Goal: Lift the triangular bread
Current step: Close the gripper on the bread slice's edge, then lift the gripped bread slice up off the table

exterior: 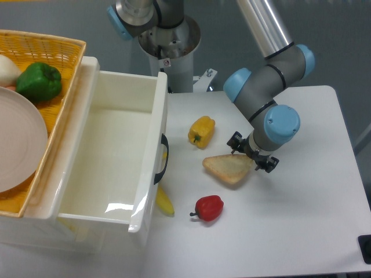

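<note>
- Triangular bread [229, 168]: a flat, rounded-triangle slice with a pale tan top and a golden-brown crust edge, lying flat on the white surface [301, 226] about mid-scene, to the right of the white bin.
- Tool [253, 155]: dark, mounted below the arm's blue-capped wrist joint, positioned at the right corner of the bread. It appears to touch or overlap that corner; the fingers show below the wrist, spread wide, but whether they grip the slice cannot be told.
- Relation of bread to tool: the slice extends leftward and slightly nearer from the tool, with most of its body clear of the tool and fully visible.
- Yellow bell pepper [201, 131]: lies on the surface just beyond the bread, to the far left of it, apart from the slice.
- Red bell pepper [209, 208]: lies nearer than the bread and slightly left, with its stem pointing left, apart from the slice.
- Banana [164, 201]: a yellow fruit partly hidden behind the near right corner of the bin.
- White bin [148, 174]: a large open plastic container with a dark handle on its right wall, occupying the left-centre.
- Wicker basket [52, 46]: rests at the far left against the bin, holding a green bell pepper [38, 81], a pale plate [20, 145] and a white rounded object [7, 69] at the edge.
- Arm base [168, 40]: stands at the far edge of the surface.
</note>
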Controlling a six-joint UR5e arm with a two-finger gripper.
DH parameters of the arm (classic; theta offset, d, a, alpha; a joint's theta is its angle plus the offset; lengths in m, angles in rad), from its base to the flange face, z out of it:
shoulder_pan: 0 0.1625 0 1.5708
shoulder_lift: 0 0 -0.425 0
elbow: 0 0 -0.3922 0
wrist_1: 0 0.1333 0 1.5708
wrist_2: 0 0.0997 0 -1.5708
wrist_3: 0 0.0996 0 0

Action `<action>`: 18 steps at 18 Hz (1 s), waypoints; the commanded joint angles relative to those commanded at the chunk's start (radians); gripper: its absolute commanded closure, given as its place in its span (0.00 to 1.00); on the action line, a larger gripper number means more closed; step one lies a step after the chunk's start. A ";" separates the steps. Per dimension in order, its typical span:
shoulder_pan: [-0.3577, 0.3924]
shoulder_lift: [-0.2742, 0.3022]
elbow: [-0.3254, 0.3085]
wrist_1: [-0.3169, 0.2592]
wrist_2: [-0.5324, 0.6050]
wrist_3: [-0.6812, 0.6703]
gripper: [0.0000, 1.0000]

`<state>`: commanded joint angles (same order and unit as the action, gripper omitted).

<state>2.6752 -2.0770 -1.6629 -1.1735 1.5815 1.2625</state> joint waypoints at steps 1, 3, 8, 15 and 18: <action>0.000 0.000 0.003 -0.002 0.000 -0.002 1.00; 0.003 -0.001 0.011 -0.003 0.000 0.001 1.00; 0.012 0.005 0.040 -0.018 0.003 0.003 1.00; 0.025 0.012 0.190 -0.242 0.009 0.003 1.00; 0.031 0.006 0.281 -0.271 0.020 0.009 1.00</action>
<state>2.7059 -2.0708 -1.3823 -1.4450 1.6015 1.2717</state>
